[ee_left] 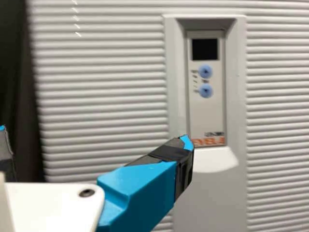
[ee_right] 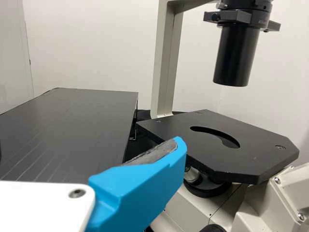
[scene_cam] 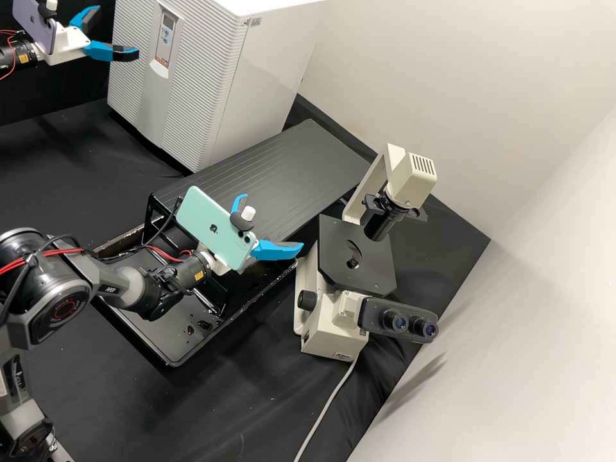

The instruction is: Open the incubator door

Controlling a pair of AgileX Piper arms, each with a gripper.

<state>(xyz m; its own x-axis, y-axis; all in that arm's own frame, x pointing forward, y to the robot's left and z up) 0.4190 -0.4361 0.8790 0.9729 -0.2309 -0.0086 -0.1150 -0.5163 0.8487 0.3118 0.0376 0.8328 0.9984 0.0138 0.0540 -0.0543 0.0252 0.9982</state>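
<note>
In the high view, the white incubator (scene_cam: pixel 269 83) stands at the back, its ribbed front door (scene_cam: pixel 199 77) closed. My left gripper (scene_cam: pixel 117 31) is open in front of the door's upper left part, nothing between its fingers. In the left wrist view the door (ee_left: pixel 101 96) faces my left gripper (ee_left: pixel 95 135), and one fingertip overlaps the lower edge of the control panel (ee_left: pixel 206 113); contact cannot be told. My right gripper (scene_cam: pixel 272 221) is open and empty beside the microscope. In the right wrist view, a blue finger of my right gripper (ee_right: pixel 89 140) lies before the microscope stage (ee_right: pixel 217 140).
A microscope (scene_cam: pixel 356 256) stands on the bench right of my right gripper. The black ribbed platform (scene_cam: pixel 276 167) lies in front of the incubator, with a black tray (scene_cam: pixel 173 353) below it. A white wall (scene_cam: pixel 526 83) borders the right side.
</note>
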